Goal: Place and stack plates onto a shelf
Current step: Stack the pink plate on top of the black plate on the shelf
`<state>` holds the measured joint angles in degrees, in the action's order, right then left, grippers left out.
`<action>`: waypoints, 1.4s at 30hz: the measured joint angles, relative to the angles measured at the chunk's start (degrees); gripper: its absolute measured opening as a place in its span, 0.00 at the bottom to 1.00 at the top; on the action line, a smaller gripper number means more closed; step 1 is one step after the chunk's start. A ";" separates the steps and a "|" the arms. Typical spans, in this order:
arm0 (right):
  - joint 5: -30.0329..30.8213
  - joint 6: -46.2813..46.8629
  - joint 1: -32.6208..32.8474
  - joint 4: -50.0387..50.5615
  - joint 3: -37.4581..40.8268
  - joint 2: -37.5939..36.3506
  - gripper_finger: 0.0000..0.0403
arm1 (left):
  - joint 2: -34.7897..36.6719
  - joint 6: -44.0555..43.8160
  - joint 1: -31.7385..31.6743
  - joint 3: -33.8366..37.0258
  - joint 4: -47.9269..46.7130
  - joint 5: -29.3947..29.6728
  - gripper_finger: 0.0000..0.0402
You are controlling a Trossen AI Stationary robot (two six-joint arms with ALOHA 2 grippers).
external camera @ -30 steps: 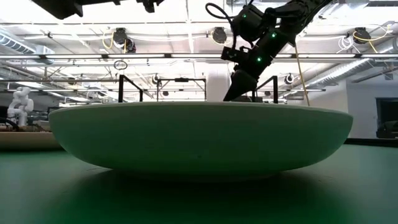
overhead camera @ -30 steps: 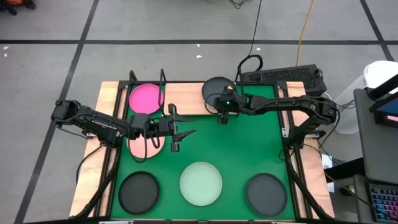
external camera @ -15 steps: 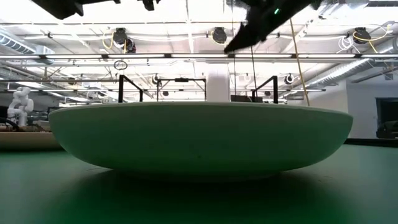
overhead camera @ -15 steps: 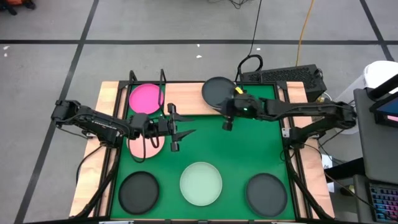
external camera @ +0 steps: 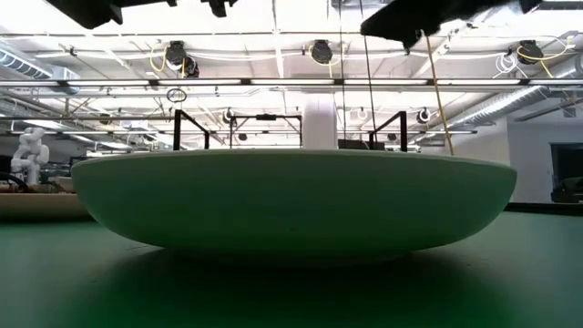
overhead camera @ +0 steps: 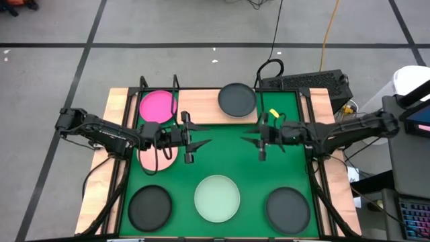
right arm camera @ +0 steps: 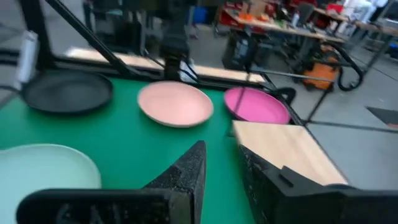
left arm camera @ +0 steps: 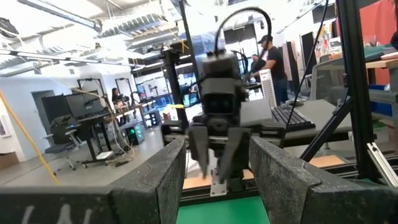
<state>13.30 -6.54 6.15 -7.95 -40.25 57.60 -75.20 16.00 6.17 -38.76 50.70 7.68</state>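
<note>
The light-wood shelf point(overhead camera: 198, 106) stands at the table's far edge. A magenta plate point(overhead camera: 158, 105) lies on the mat just left of it and a dark plate point(overhead camera: 237, 99) on its right end. The pale pink plate point(overhead camera: 152, 158) lies on the mat's left side, partly under my left arm. The mint plate point(overhead camera: 217, 198) sits near the front between two dark plates point(overhead camera: 150, 207) point(overhead camera: 287, 210). My left gripper point(overhead camera: 200, 144) hovers open, level, beside the pink plate. My right gripper point(overhead camera: 247, 140) hovers open over mid-mat, near side of the shelf's dark plate, facing the left one.
Black wire uprights point(overhead camera: 176, 84) rise at the shelf's far side. A keyboard point(overhead camera: 306, 84) lies beyond the table's near right corner. People and benches show in the room behind. The green mat point(overhead camera: 225, 158) between the two grippers holds nothing.
My right gripper has drawn back from the near rim of the dark plate on the shelf. It has risen, tipped from pointing down toward level, and moved toward the table's near and right edges. The dark plate stays on the shelf. The left arm has kept still.
</note>
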 joint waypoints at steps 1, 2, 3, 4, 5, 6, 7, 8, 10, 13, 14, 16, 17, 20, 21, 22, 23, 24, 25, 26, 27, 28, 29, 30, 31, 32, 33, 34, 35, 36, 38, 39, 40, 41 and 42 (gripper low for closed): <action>0.00 0.55 0.73 -1.47 1.76 -0.79 0.20 | 0.00 -0.01 0.00 0.00 -0.02 0.00 0.46; 0.02 1.09 1.44 -3.04 3.27 -1.52 0.20 | 0.00 -0.04 0.00 0.00 -0.11 0.00 0.46; 0.02 1.42 2.09 -4.80 4.68 -2.22 0.20 | 0.00 -0.21 0.00 0.00 -0.30 0.00 0.46; 0.02 1.60 2.73 -6.36 5.94 -2.93 0.20 | 0.00 -0.36 0.00 0.00 -0.50 0.00 0.46; 0.04 1.61 3.36 -7.62 7.13 -3.67 0.20 | -0.02 -0.72 0.00 0.00 -0.62 -0.02 0.46; 0.05 1.64 3.96 -8.72 8.19 -4.28 0.20 | -0.02 -1.18 0.00 0.00 -1.04 0.00 0.46; 0.07 1.83 4.52 -9.65 9.05 -4.80 0.20 | -0.02 -1.54 0.00 0.00 -1.54 0.00 0.46; 0.07 2.23 5.06 -10.49 9.90 -5.32 0.20 | -0.02 -1.72 0.00 0.00 -2.17 0.02 0.46; 0.11 3.24 6.13 -10.93 11.26 -6.29 0.20 | -0.04 -2.49 0.00 0.00 -3.46 0.15 0.46; 0.26 4.47 7.63 -11.08 12.53 -7.19 0.20 | -0.04 -4.21 0.00 0.00 -5.23 0.41 0.46; 0.26 4.58 8.03 -11.07 12.75 -7.29 0.20 | -0.04 -4.57 0.00 0.00 -5.72 0.47 0.46; 0.28 4.60 8.80 -11.10 13.18 -7.41 0.20 | -0.04 -4.69 0.00 0.02 -6.23 1.34 0.46; 0.31 4.62 9.18 -11.08 13.32 -7.42 0.20 | -0.04 -4.69 0.02 0.02 -6.43 1.95 0.46; 0.37 5.38 10.43 -11.09 13.93 -7.42 0.20 | 0.57 -4.51 0.00 0.03 -7.26 3.42 0.46; 0.35 5.75 10.91 -11.08 14.18 -7.41 0.20 | 1.18 -4.47 0.00 0.04 -7.70 3.53 0.46; 0.35 5.99 11.38 -11.12 14.51 -7.43 0.20 | 1.87 -4.45 0.00 -0.19 -8.71 3.84 0.46; 0.35 6.26 11.90 -11.12 14.92 -7.43 0.20 | 2.51 -4.50 0.00 -0.80 -10.65 4.66 0.46; 0.35 6.32 12.39 -11.08 15.26 -7.43 0.20 | 3.19 -4.51 0.01 -1.61 -13.12 5.88 0.46; 0.35 6.33 12.82 -11.06 15.62 -7.43 0.20 | 4.05 -4.49 0.04 -2.34 -16.43 7.48 0.46; 0.35 6.34 13.17 -11.09 15.98 -7.43 0.20 | 4.68 -4.51 0.09 -3.31 -19.86 9.10 0.46; 0.35 6.34 13.52 -11.10 16.28 -7.43 0.20 | 5.03 -4.61 0.17 -4.70 -22.74 10.62 0.46; 0.35 6.32 13.81 -11.07 16.57 -7.43 0.20 | 5.43 -4.83 0.28 -6.07 -25.93 12.21 0.46; 0.35 6.27 14.00 -10.99 16.73 -7.43 0.20 | 5.86 -5.32 0.28 -7.19 -29.15 13.73 0.46; 0.35 6.11 14.19 -10.99 16.77 -7.43 0.20 | 6.04 -5.92 0.28 -8.59 -32.26 14.94 0.46; 0.33 5.86 14.36 -11.03 16.81 -7.43 0.20 | 6.05 -6.62 0.28 -9.99 -34.81 15.49 0.46; 0.33 5.64 14.56 -11.01 16.87 -7.43 0.20 | 6.03 -7.55 0.28 -11.20 -37.50 15.95 0.46; 0.33 5.43 14.70 -11.00 16.88 -7.43 0.20 | 6.05 -8.65 0.28 -12.37 -40.66 16.37 0.46; 0.33 5.37 14.71 -11.06 16.88 -7.43 0.20 | 6.03 -9.93 0.32 -13.56 -43.93 16.60 0.46; 0.33 5.24 14.75 -11.04 16.88 -7.43 0.20 | 6.01 -11.33 0.35 -14.68 -47.29 16.69 0.46; 0.28 5.02 14.76 -11.03 16.88 -7.43 0.20 | 6.01 -12.97 0.35 -15.74 -50.89 17.04 0.46; 0.17 4.43 14.76 -10.99 16.88 -7.43 0.20 | 6.03 -17.08 0.48 -17.64 -59.15 18.13 0.46; 0.15 4.28 14.76 -10.93 16.88 -7.43 0.20 | 6.03 -19.47 0.67 -18.40 -63.86 18.50 0.46; 0.15 4.25 14.76 -10.95 16.88 -7.43 0.20 | 6.03 -22.10 0.77 -18.99 -68.88 18.88 0.46; 0.15 4.17 14.76 -10.99 16.88 -7.43 0.20 | 6.03 -24.99 0.94 -19.41 -73.61 19.36 0.46; 0.13 4.05 14.76 -10.99 16.88 -7.43 0.20 | 6.01 -27.95 1.15 -19.69 -77.95 19.84 0.46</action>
<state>13.43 -2.49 20.91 -18.94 -23.38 50.17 -69.19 -11.95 7.33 -58.45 -27.25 27.52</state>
